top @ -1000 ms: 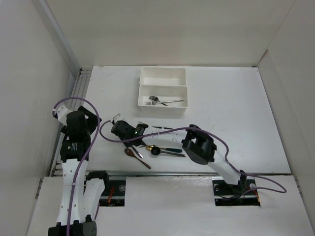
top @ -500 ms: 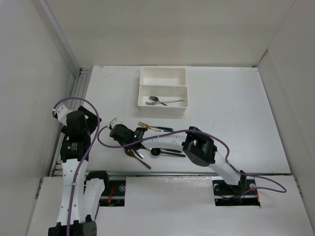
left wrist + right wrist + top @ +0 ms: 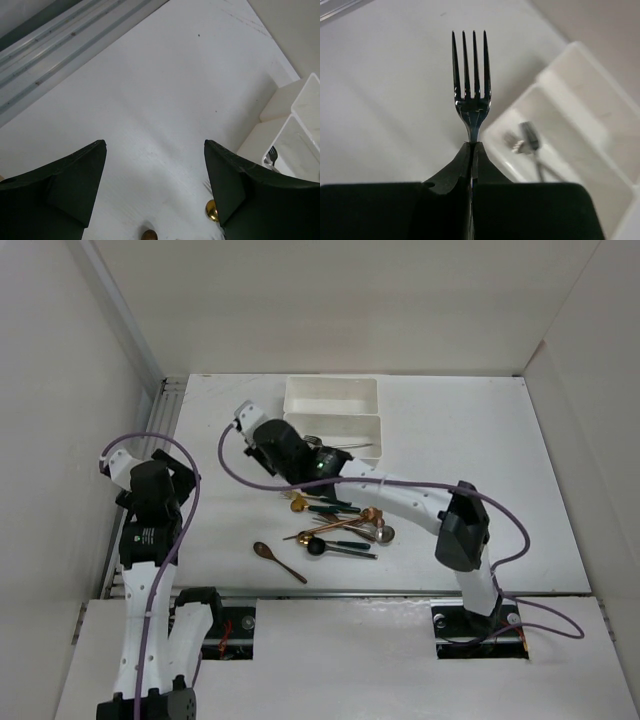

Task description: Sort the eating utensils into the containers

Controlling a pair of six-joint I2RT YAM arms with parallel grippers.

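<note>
- The right hand (image 3: pixel 471 146) is pressed together on the neck of a silver fork (image 3: pixel 471 97), which sticks straight out past the fingertips with its tines free.
- Only the right wrist view shows this fork. From above, the right hand (image 3: pixel 270 445) hides it and hangs over the left end of the near tray (image 3: pixel 345 466).
- Past the tines, the wrist view shows the near tray (image 3: pixel 570 155) with another fork (image 3: pixel 529 137) lying in it, blurred, and the far tray (image 3: pixel 585 90) beside it.
- The left hand (image 3: pixel 155 146) is spread wide with nothing between its fingers (image 3: pixel 75 185), over bare surface (image 3: pixel 150 90).
- Its camera catches fork tines (image 3: pixel 271 155) in a tray corner.
- The overhead view shows the loose utensils (image 3: pixel 335 522) piled on the surface (image 3: pixel 480 470) near the trays, and a brown spoon (image 3: pixel 276 559) lying apart.
</note>
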